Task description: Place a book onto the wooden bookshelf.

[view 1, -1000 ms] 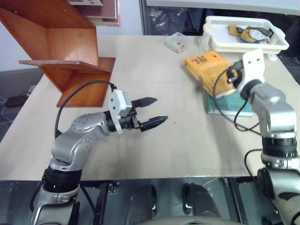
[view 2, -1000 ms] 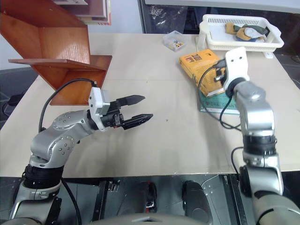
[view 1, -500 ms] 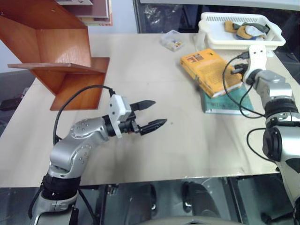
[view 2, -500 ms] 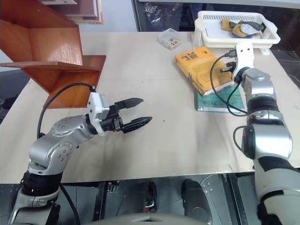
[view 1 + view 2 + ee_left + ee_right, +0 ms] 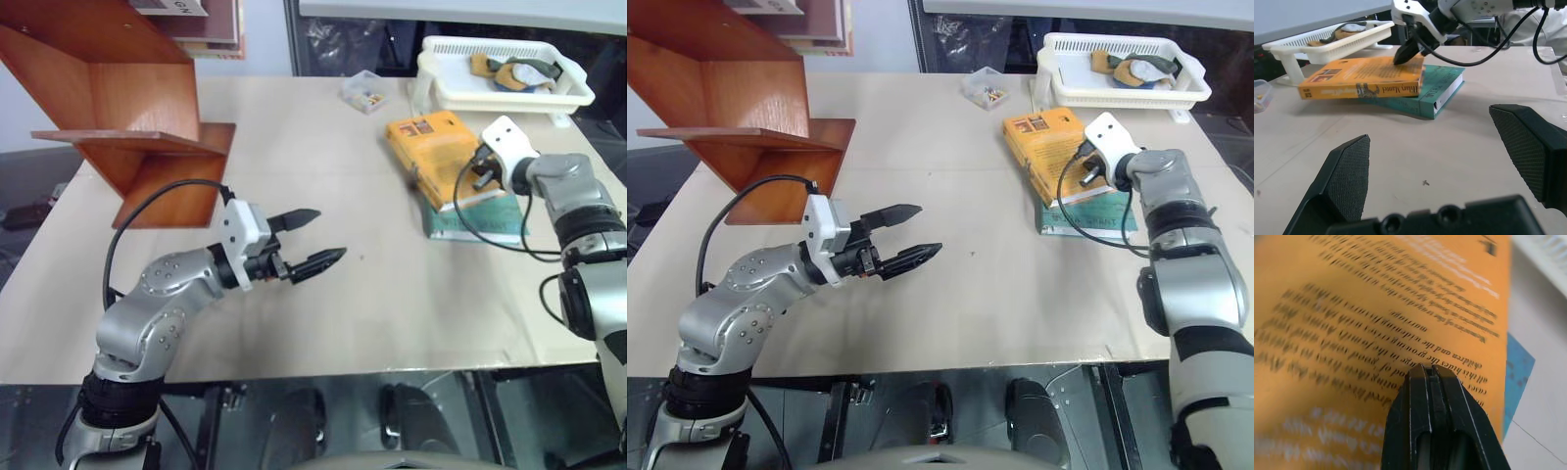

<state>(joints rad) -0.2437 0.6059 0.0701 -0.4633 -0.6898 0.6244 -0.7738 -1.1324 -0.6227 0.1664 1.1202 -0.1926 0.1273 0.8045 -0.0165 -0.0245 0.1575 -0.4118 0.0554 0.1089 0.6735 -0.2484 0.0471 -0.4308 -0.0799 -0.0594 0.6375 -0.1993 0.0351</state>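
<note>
Presently, stock on the beige table (image 5: pixel 392 294), placed rel. to each pincer:

1. Right gripper (image 5: pixel 1400 58) – fingers pressed together, nothing between them. Tips are down at the cover of the book (image 5: pixel 431 147), nr its edge closest to the robot; from the right wrist cam the closed tips (image 5: pixel 1430 377) sit right over the printed text. Contact w/ cover looks likely, can't be sure.

2. Book – thick orange-yellow pbk, lying flat, spine lettering readable from left wrist cam. Directly under the right gripper's tips; well apart from the left gripper, across the table to its right.

3. Teal book (image 5: pixel 475 217) – thick, flat on the table, underneath the orange one, sticking out on the robot's side below the right gripper.

4. Left gripper (image 5: pixel 312 238) – fingers spread wide apart, empty, held above bare tabletop, pointing roughly level twd the books.

5. Wooden bookshelf (image 5: pixel 127 117) – reddish-brown slanted boards, beyond and left of the left gripper, far from the right one.

6. White basket (image 5: pixel 500 93) – beyond the right gripper, behind the books; holds some small items.

7. Small clear box (image 5: pixel 367 90) – past the book, left of the basket.
</note>
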